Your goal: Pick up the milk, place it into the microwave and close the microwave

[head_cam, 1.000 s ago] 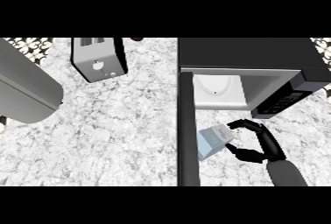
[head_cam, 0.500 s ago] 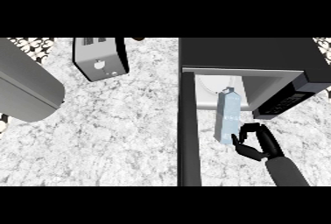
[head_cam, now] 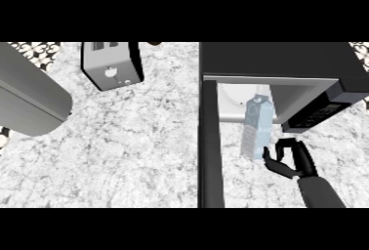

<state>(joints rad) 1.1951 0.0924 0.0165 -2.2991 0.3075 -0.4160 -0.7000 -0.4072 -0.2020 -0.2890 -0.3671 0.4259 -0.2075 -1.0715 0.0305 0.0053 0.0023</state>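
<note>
White marble counter [head_cam: 137, 146] all around, big grey slab [head_cam: 29, 97] lying far left. Black microwave [head_cam: 281, 61] at top right, dark door [head_cam: 210, 146] swung open toward the bottom, pale round plate [head_cam: 234, 97] inside. Silver toaster [head_cam: 110, 66] at top left. Tall milk carton [head_cam: 257, 128] pointing long-ways into the opening, bottom end beside the right hand [head_cam: 292, 163], fingers curled but not holding it. Left hand not seen.

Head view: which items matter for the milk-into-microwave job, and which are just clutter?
Job:
milk carton
microwave and its open door
right hand, fingers curled at the carton's base

Clutter:
toaster
grey slab at left
marble counter
</note>
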